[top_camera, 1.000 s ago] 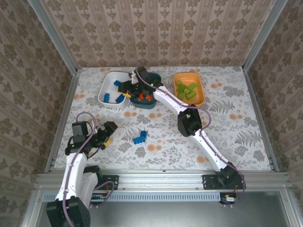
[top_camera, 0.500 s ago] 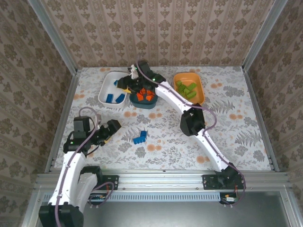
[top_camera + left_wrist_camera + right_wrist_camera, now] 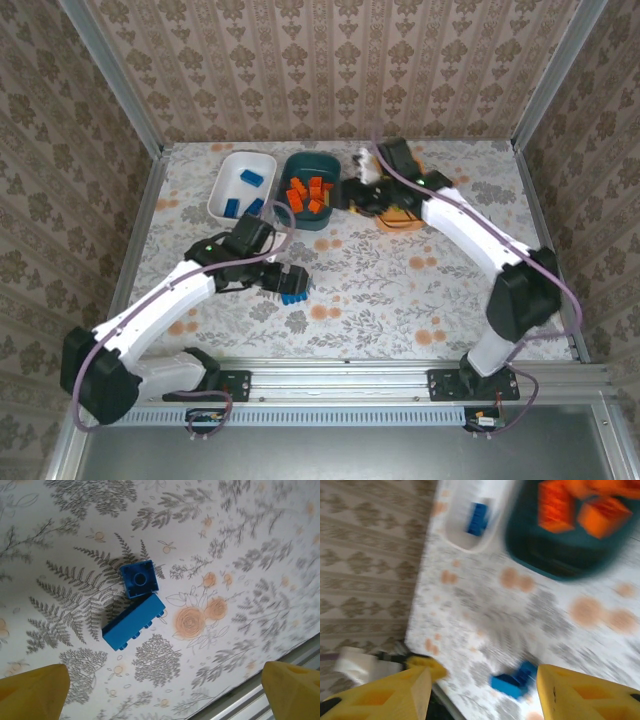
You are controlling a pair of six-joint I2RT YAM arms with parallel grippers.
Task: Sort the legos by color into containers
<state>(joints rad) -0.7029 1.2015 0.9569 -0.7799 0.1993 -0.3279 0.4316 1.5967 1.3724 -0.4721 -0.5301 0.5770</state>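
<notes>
Two blue legos (image 3: 133,622) lie touching on the floral table, one square (image 3: 140,578) and one long. My left gripper (image 3: 283,280) hangs well above them (image 3: 294,291), wide open, its yellow fingertips (image 3: 32,692) far apart with nothing between. My right gripper (image 3: 352,195) hovers between the teal container (image 3: 310,218) and the orange container (image 3: 398,224), open and empty; its view is blurred. The teal container (image 3: 555,555) holds several orange legos (image 3: 308,192). Blue legos (image 3: 250,178) lie in the white container (image 3: 222,190).
My right arm (image 3: 470,225) covers most of the orange container. The metal rail (image 3: 340,372) runs along the near table edge, close below the blue legos. Patterned walls (image 3: 330,70) close in the back and both sides.
My left arm has swung right from the table's left side to over the two blue legos. My right gripper has moved right from the white and teal containers and its jaws have widened a little.
</notes>
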